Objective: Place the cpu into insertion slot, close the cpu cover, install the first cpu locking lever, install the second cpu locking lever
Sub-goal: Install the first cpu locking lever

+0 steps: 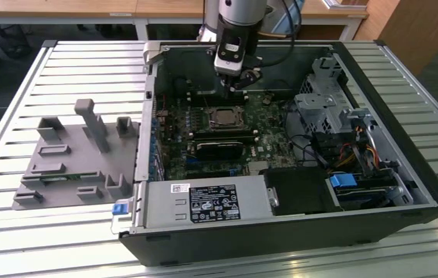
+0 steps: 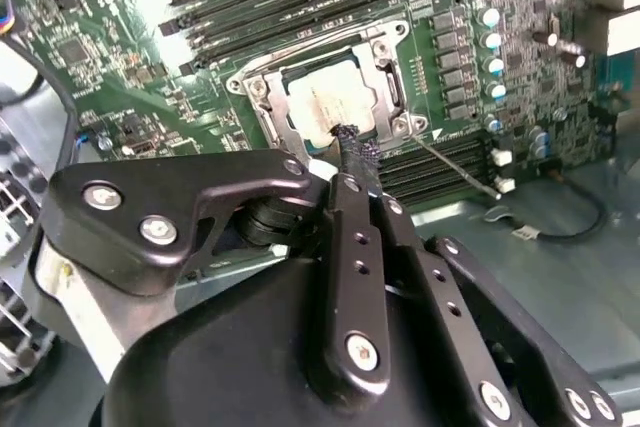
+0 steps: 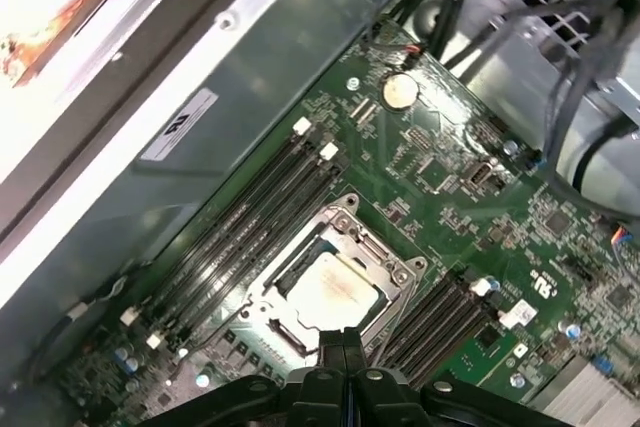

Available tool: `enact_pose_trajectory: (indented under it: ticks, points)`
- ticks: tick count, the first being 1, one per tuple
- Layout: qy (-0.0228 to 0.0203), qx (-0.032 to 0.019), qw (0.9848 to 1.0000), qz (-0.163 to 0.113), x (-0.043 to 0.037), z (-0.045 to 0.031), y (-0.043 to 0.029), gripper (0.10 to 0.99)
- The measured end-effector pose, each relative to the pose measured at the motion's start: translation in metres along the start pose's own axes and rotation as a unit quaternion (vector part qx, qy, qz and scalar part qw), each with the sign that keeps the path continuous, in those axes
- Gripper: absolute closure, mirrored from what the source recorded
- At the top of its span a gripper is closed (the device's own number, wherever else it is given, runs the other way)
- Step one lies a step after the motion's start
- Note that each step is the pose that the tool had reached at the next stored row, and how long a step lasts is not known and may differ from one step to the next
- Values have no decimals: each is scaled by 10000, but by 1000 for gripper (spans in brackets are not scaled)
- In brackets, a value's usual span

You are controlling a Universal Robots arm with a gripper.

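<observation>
Lever work seemed to be the step in hand. The cpu (image 3: 335, 292) lay seated in the insertion slot (image 1: 212, 119) on the motherboard (image 1: 273, 124) inside the open computer case (image 1: 280, 243), and the cpu cover (image 2: 393, 82) looked folded down around it, framing its pale top. My gripper (image 2: 350, 147) hovered just above the socket's edge, fingers pressed together into one tip, holding nothing. A thin locking lever (image 2: 455, 165) stuck out beside the socket, seemingly unlatched; I judged it would need a precise, steady push down to its catch.
</observation>
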State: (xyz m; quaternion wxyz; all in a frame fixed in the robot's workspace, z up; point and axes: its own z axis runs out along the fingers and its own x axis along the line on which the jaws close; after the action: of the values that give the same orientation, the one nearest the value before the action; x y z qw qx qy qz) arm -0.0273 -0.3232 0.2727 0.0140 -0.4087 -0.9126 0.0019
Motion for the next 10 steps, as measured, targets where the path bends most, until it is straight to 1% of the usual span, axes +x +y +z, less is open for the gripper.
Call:
enact_pose_trajectory:
  ticks: [5, 10]
  points:
    - [-5, 7, 9994, -332, -4, 3, 4, 980]
    - [-9, 15, 9979, -651, -10, 5, 11, 980]
